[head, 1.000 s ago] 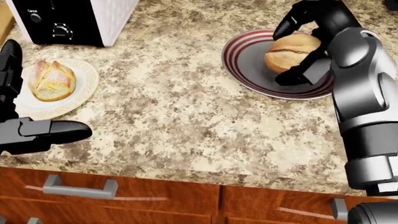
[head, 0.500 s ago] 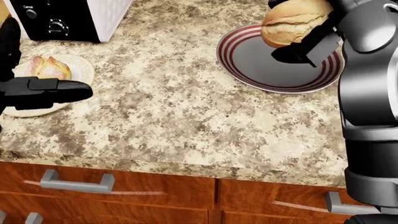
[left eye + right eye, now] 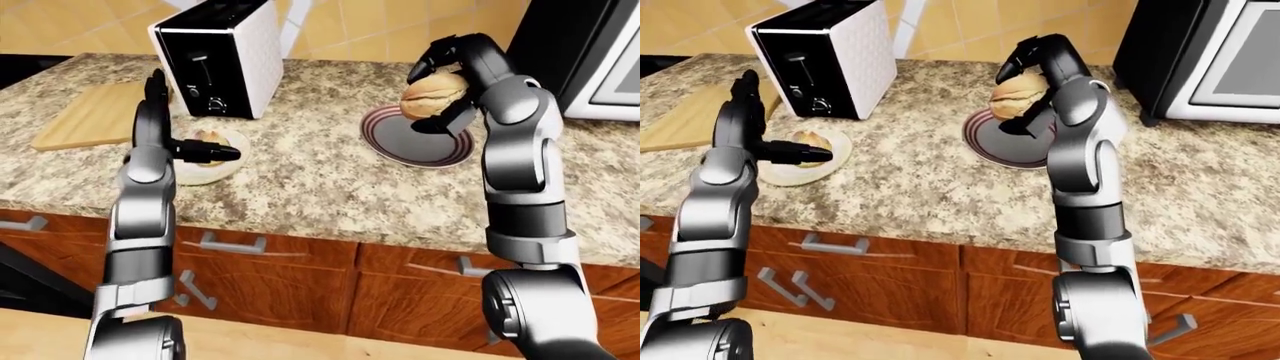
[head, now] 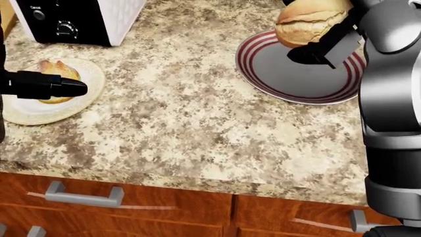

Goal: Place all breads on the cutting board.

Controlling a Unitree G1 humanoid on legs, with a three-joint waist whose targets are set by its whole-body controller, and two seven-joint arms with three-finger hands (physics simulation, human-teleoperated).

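My right hand [image 3: 436, 91] is shut on a round bread roll [image 4: 308, 20] and holds it in the air above the dark striped plate [image 4: 297, 81]. A second bread [image 4: 55, 70] lies on a cream plate [image 4: 33, 112] at the left of the counter. My left hand [image 3: 190, 120] is open, fingers pointing up, with its thumb [image 4: 59, 87] stretched across that bread. The wooden cutting board [image 3: 92, 114] lies at the far left of the counter in the left-eye view, beyond the cream plate.
A white and black toaster [image 3: 222, 54] stands between the cutting board and the striped plate. A microwave [image 3: 1210, 58] stands at the right. The granite counter's edge [image 4: 197, 175] runs above wooden drawers with metal handles [image 4: 84, 195].
My right hand has lifted the roll off the striped plate. My left hand has moved forward so its thumb now covers the bread on the cream plate. The view shifted slightly.
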